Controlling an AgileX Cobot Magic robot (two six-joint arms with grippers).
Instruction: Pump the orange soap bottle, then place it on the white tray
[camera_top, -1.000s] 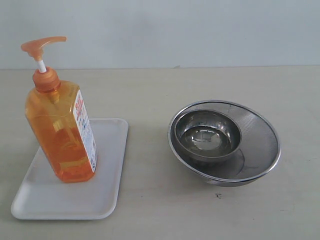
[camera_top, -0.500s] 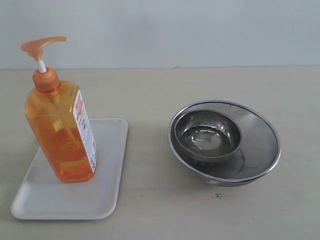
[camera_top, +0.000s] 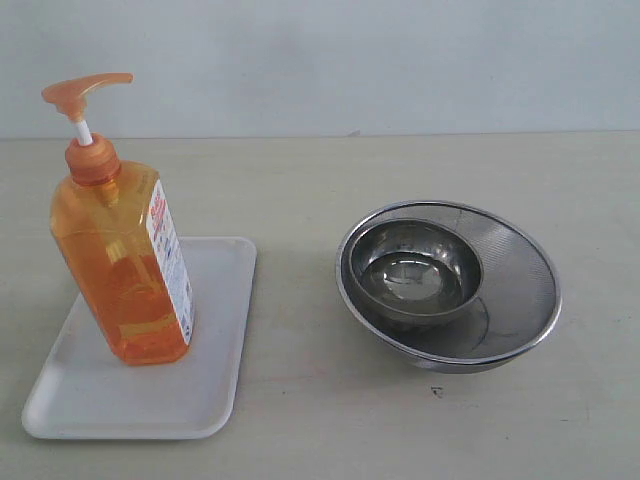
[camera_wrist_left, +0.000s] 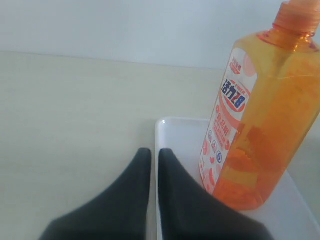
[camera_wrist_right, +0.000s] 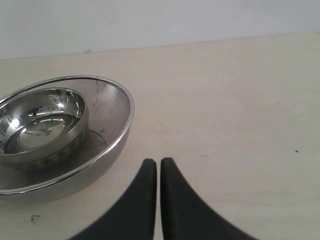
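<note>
Tall translucent orange plastic soap bottle (camera_top: 120, 265) is standing upright on flat white rectangular tray (camera_top: 215, 330), by desk's front-left corner. Left gripper (camera_wrist_left: 151, 152), right gripper (camera_wrist_right: 155, 162) both sitting pinched together, empty. Bottle looking full, heavyish, slick; gripping flat mid-body sides likely safest.

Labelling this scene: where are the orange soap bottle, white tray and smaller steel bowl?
Translucent orange plastic soap bottle (camera_top: 115, 270): exterior view, body middle.
Flat white rectangular tray (camera_top: 140, 395): exterior view, bare floor.
Smaller round steel bowl (camera_top: 415, 272): exterior view, inner wall.
</note>
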